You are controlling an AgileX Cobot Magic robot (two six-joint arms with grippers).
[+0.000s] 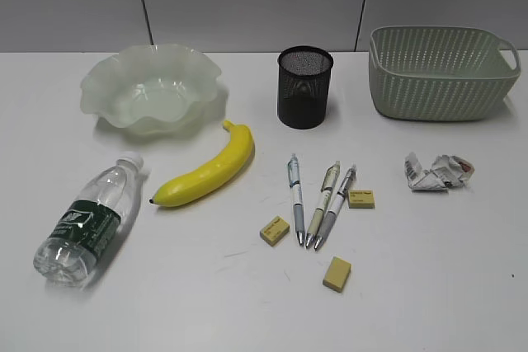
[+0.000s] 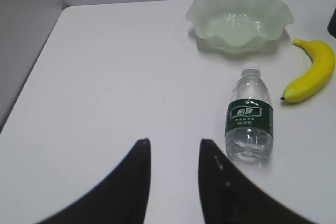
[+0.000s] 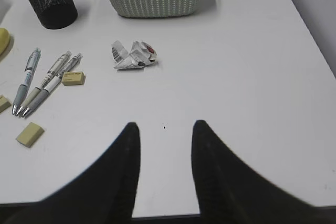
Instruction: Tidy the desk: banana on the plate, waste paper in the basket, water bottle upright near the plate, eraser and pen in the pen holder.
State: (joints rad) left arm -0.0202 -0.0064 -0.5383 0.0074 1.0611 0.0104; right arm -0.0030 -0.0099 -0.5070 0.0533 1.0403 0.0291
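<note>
The banana (image 1: 206, 172) lies on the desk (image 1: 429, 286) in front of the empty plate (image 1: 153, 88). The water bottle (image 1: 87, 220) lies on its side at the left. The pen holder (image 1: 304, 86) stands at the back middle, the basket (image 1: 441, 72) at the back right, the waste paper (image 1: 439, 173) in front of it. Three pens (image 1: 318, 204) and three yellow erasers (image 1: 275, 230) lie in the middle. My left gripper (image 2: 173, 142) is open and empty, left of the bottle's base (image 2: 249, 121). My right gripper (image 3: 165, 125) is open and empty, in front of the paper (image 3: 134, 55).
Grey panelled walls stand behind the desk and along its left and right sides. The desk's front edge shows under my right gripper. No arm shows in the exterior view.
</note>
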